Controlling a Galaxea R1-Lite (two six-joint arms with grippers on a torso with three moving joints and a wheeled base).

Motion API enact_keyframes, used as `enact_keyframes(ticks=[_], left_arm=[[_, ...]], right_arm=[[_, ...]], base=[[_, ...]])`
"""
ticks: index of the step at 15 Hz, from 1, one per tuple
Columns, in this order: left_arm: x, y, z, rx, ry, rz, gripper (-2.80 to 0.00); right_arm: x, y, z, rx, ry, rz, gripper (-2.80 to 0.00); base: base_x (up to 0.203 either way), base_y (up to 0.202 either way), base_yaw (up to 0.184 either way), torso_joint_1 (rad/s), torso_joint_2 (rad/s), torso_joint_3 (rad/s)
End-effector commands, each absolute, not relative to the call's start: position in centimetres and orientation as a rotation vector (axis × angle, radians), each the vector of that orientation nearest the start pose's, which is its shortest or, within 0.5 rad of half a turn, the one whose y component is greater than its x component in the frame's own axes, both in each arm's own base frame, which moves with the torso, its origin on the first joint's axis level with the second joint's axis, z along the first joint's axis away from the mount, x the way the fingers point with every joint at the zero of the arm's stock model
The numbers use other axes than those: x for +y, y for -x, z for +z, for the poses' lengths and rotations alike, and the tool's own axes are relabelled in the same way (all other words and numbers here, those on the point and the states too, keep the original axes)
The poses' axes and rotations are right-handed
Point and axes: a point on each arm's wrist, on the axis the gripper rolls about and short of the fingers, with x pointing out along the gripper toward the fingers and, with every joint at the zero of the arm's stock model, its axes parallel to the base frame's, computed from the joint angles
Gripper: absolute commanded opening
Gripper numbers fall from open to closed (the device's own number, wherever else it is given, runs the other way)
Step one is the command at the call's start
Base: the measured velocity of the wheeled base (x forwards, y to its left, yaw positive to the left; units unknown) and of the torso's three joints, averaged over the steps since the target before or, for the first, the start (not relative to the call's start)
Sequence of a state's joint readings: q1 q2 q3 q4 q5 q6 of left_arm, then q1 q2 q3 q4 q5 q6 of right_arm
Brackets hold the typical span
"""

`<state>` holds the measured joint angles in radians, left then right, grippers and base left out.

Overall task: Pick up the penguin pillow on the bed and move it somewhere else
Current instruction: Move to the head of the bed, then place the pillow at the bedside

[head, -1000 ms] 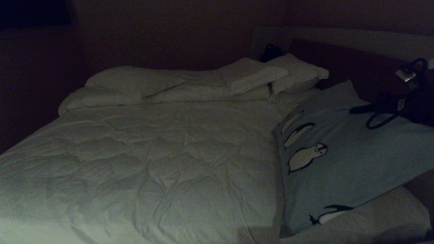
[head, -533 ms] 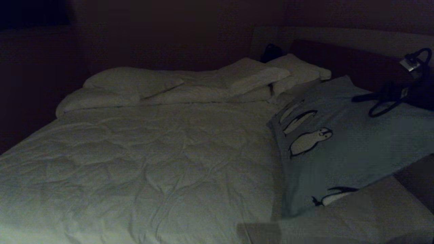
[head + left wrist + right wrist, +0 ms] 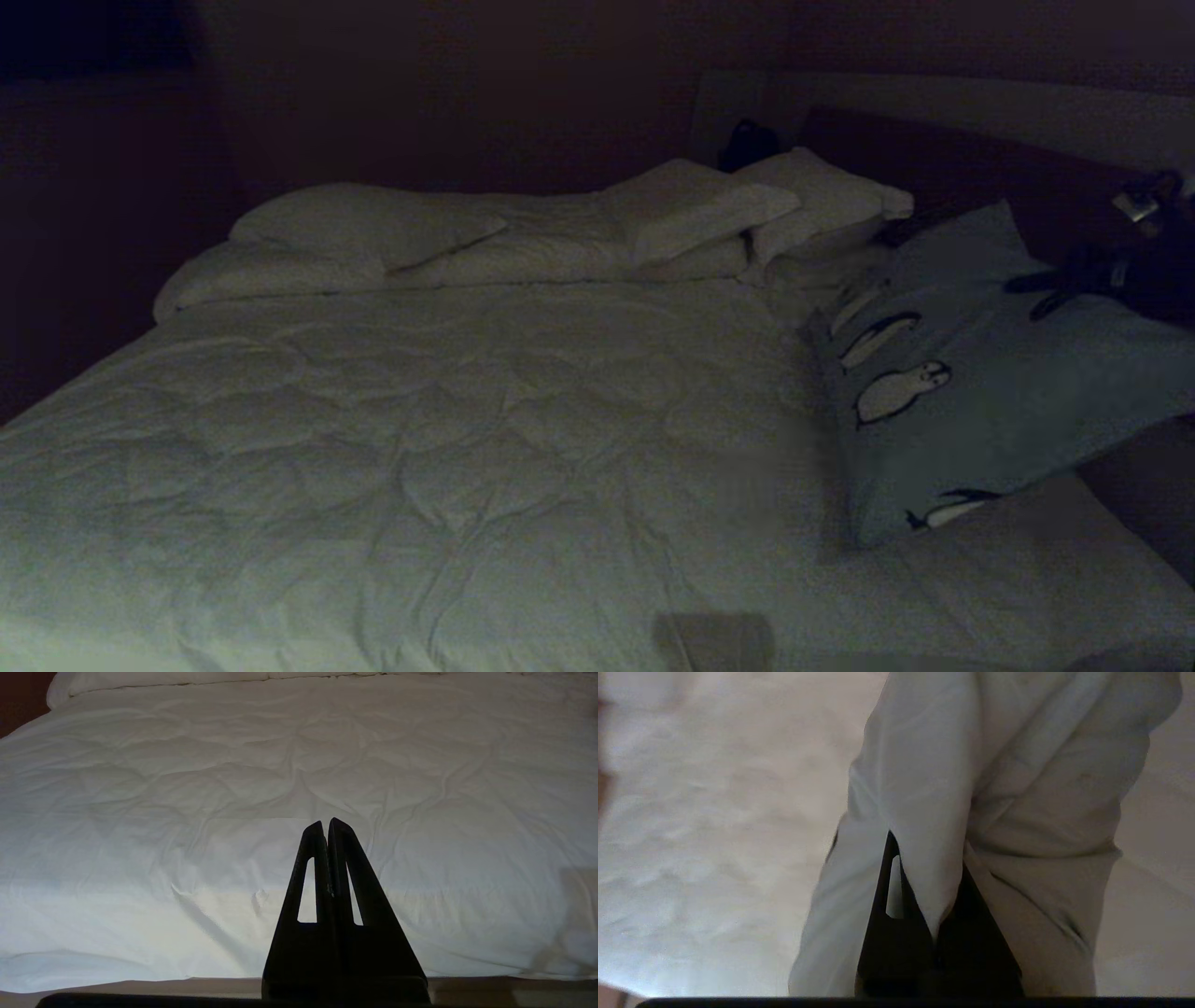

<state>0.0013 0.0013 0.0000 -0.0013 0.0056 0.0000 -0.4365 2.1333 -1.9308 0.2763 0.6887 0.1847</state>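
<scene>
We count one wide bed (image 3: 420, 420) with a wrinkled white quilted duvet, roughly four plain white pillows (image 3: 364, 224) at its head, and one long pale blue-grey penguin pillow (image 3: 980, 392). It's lifted and swung further right than a second ago, so the carry is well underway. Our right gripper (image 3: 924, 896) is clamped on its fabric at the bed's right edge, while the left gripper (image 3: 328, 826) sits pressed together and empty over the duvet.

A dim bedroom. A wide bed (image 3: 420, 439) fills it, with a wrinkled white quilted duvet (image 3: 392, 467). Plain white pillows (image 3: 373, 224) lie along the bed's far side.
</scene>
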Motion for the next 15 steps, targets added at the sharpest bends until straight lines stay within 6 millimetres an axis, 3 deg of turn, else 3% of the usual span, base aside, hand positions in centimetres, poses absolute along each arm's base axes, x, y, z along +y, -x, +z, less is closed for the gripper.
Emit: enact_keyframes(ticks=[1,5,10,15], left_arm=[[0.0,2.3,7.6,0.0,0.0,0.008,-2.8],[0.0,2.3,7.6,0.0,0.0,0.008,-2.8],[0.0,2.3,7.6,0.0,0.0,0.008,-2.8],[0.0,2.3,7.6,0.0,0.0,0.008,-2.8]], right_arm=[[-19.6,-40.4,21.0,0.491,-0.227,0.232,-2.8],[-22.6,-39.9,19.3,0.446,-0.044,0.299,-2.8],[-23.5,-41.1,18.0,0.374,0.09,0.316,-2.8],[-23.5,-41.3,19.6,0.265,0.141,0.349,-2.8]], base=[[0.0,0.0,0.0,0.0,0.0,0.0],[0.0,0.0,0.0,0.0,0.0,0.0],[0.0,0.0,0.0,0.0,0.0,0.0],[0.0,0.0,0.0,0.0,0.0,0.0]])
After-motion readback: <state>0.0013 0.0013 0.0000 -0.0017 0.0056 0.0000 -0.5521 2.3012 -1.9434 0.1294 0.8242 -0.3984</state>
